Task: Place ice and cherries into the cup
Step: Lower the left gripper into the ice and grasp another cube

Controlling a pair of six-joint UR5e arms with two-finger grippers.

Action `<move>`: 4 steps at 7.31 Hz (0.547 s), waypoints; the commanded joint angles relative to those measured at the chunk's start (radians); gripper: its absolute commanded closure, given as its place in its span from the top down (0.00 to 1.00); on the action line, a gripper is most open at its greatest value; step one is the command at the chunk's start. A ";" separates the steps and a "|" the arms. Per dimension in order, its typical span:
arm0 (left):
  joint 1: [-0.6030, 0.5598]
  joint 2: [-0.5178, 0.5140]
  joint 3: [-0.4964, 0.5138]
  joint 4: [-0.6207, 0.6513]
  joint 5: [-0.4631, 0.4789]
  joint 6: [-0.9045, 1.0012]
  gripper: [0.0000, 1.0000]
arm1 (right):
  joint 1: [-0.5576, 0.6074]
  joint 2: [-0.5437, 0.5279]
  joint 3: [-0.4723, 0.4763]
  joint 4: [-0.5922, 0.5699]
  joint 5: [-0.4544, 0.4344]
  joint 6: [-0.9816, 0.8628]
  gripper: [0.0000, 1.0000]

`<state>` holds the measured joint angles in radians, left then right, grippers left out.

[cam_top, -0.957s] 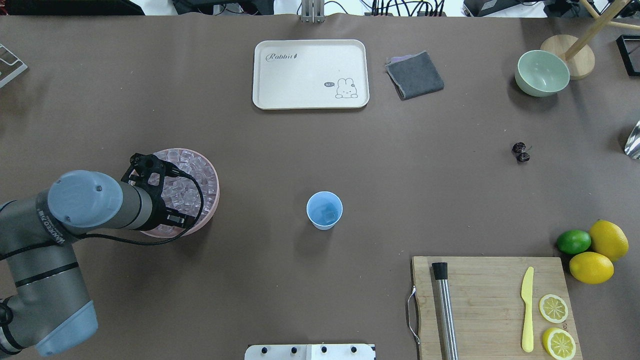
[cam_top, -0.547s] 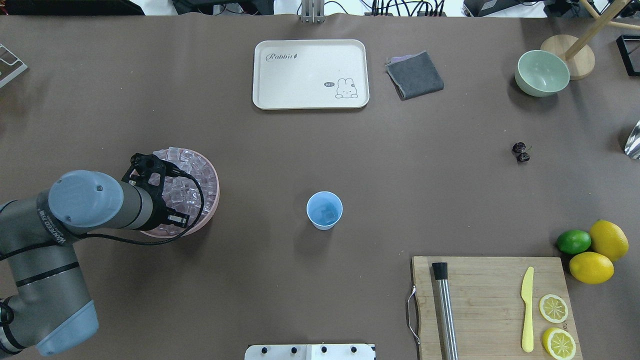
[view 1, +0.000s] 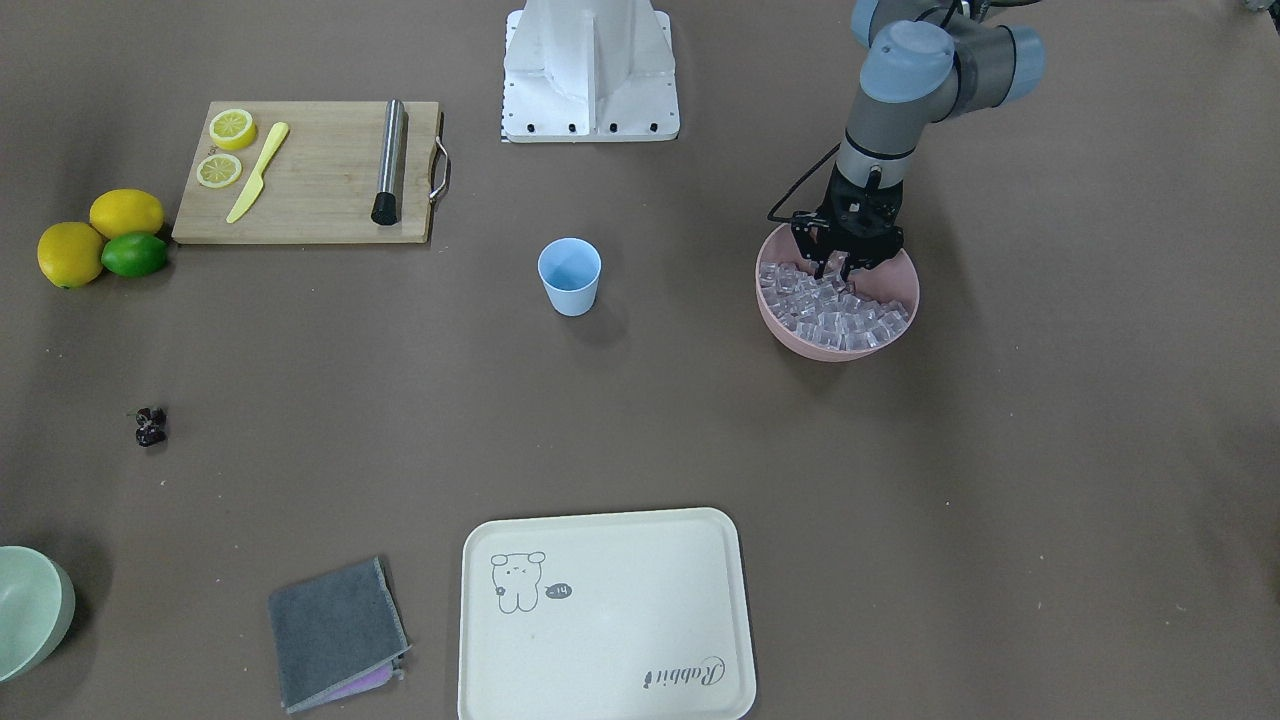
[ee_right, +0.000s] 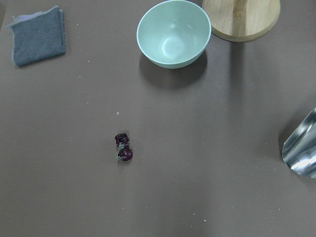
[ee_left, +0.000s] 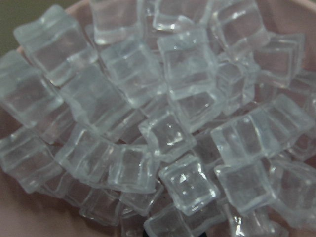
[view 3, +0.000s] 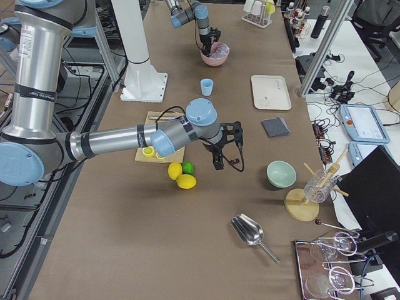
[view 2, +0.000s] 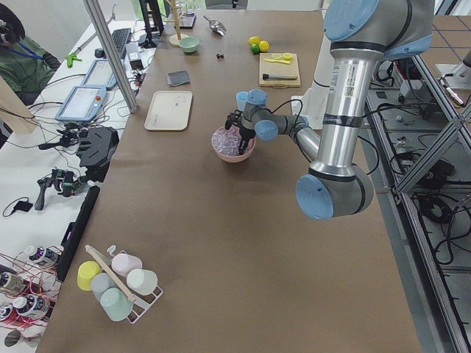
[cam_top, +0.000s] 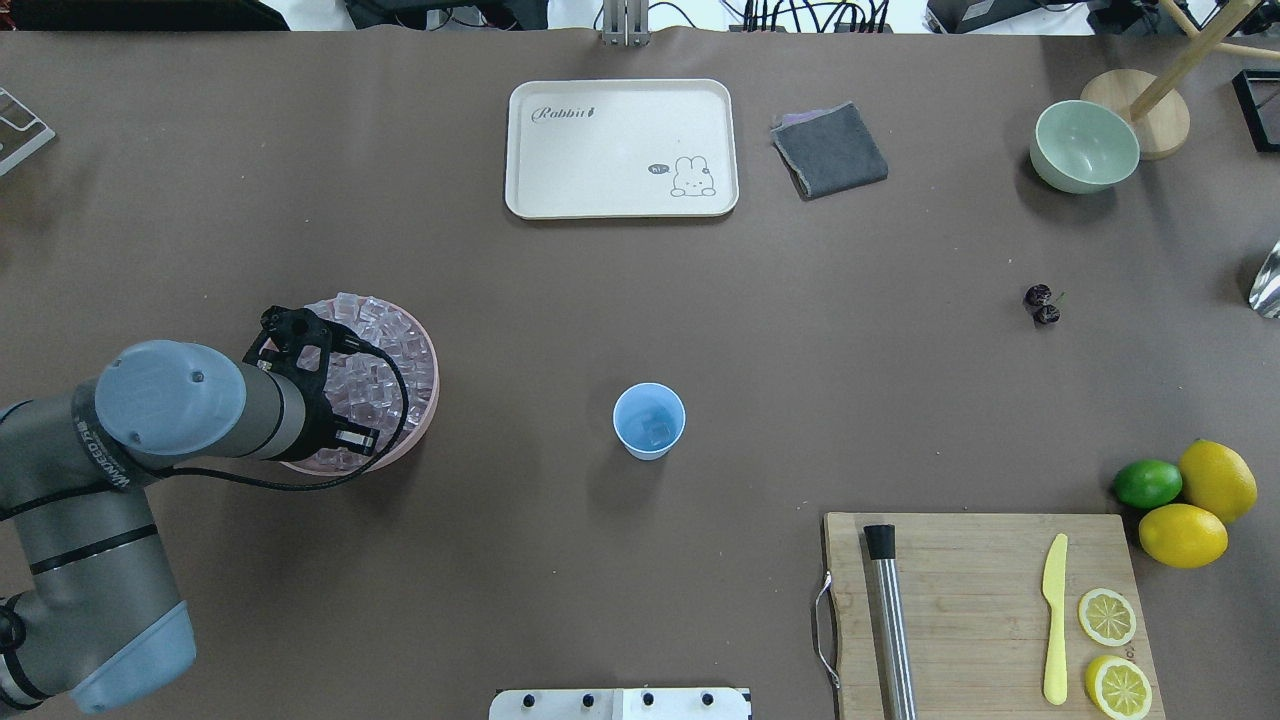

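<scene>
Bright, even overhead light casts soft shadows, the cup's falling toward 7 o'clock in the overhead view, while the close-up ice looks slightly blurred.

Overhead from behind, front view opposite, both showing cup, left wrist close over ice, right wrist above cherries

The worktop carries one blue cup, a rack of more cups, two bowls, namely one pink bowl and one green bowl, one tray, one cloth and one board. On the board are one knife, one steel bar and two lemon slices. There are two lemons, one lime, two cherries and one scoop. The ice in the pink bowl is dozens of cubes, too many to count. At least one more cube sits in the cup.
</scene>
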<state>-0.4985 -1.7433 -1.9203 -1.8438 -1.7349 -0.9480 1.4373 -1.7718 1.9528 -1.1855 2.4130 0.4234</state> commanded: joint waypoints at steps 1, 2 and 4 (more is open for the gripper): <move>-0.002 0.002 -0.011 0.000 0.000 0.002 0.00 | 0.000 0.000 0.000 0.001 0.000 0.000 1.00; -0.005 0.005 -0.028 0.000 -0.002 0.005 0.00 | 0.000 0.000 0.000 0.001 0.000 0.000 1.00; -0.015 0.007 -0.067 0.002 -0.008 0.006 0.00 | 0.000 0.000 0.000 0.000 0.000 0.000 1.00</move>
<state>-0.5085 -1.7381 -1.9614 -1.8429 -1.7396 -0.9429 1.4374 -1.7718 1.9528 -1.1852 2.4130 0.4234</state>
